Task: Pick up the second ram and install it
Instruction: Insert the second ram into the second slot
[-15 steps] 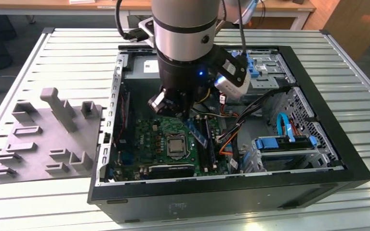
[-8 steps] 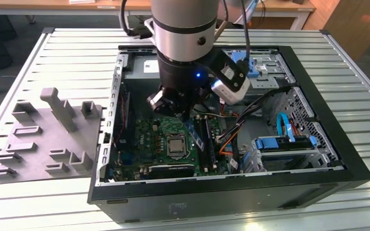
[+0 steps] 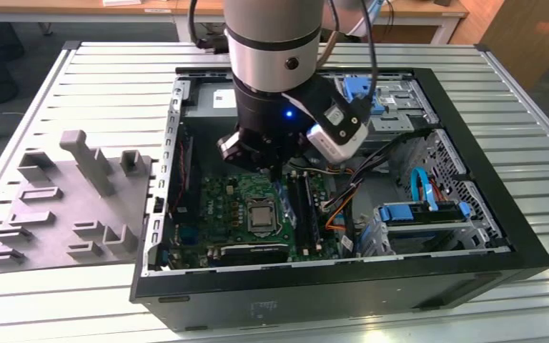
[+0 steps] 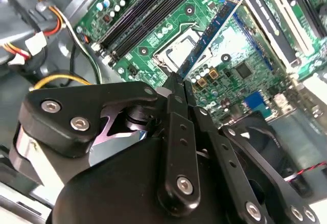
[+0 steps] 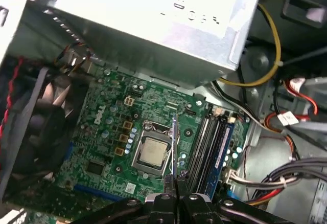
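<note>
My gripper (image 3: 272, 168) hangs inside the open computer case (image 3: 351, 282), just above the motherboard (image 3: 226, 207). It is shut on a ram stick (image 4: 214, 27), a thin blue module with a pale edge, which points away from the fingertips (image 4: 176, 88) over the processor socket (image 4: 176, 52). In the first wrist view the ram stick (image 5: 174, 142) appears edge-on above the gripper (image 5: 173, 185), over the silver processor (image 5: 152, 152). The black ram slots (image 5: 207, 147) lie beside it, and a blue module (image 5: 223, 150) stands in one of them.
A grey moulded fixture tray (image 3: 65, 207) lies on the slatted table at the exterior view's left. Inside the case are the power supply box (image 5: 153, 19), a black fan (image 5: 46, 127), loose cable bundles (image 5: 286, 178) and a drive cage with blue clips (image 3: 427, 214).
</note>
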Available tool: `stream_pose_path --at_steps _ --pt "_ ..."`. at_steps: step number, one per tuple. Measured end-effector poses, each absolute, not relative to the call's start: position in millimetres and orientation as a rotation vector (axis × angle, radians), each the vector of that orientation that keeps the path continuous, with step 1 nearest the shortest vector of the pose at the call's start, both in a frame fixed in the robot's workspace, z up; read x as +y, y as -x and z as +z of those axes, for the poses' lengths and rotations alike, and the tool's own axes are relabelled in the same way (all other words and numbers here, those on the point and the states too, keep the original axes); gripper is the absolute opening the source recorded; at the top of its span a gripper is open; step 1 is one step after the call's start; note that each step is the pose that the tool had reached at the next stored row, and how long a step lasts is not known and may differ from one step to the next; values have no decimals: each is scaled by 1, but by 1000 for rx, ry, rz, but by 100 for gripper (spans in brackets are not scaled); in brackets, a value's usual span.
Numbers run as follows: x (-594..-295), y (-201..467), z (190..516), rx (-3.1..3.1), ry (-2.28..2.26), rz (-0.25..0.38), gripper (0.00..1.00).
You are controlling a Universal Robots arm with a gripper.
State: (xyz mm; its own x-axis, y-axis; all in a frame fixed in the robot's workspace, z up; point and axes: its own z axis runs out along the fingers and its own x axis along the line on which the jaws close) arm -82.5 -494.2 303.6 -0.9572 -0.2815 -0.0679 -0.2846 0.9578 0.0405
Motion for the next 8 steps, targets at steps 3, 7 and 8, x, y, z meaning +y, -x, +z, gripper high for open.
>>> stream_pose_path --at_steps 3,7,8 --pt "-494 83 303 3057 358 74 13" --pt "-494 82 303 3066 247 70 13" --pt "-494 82 303 3068 219 70 13"
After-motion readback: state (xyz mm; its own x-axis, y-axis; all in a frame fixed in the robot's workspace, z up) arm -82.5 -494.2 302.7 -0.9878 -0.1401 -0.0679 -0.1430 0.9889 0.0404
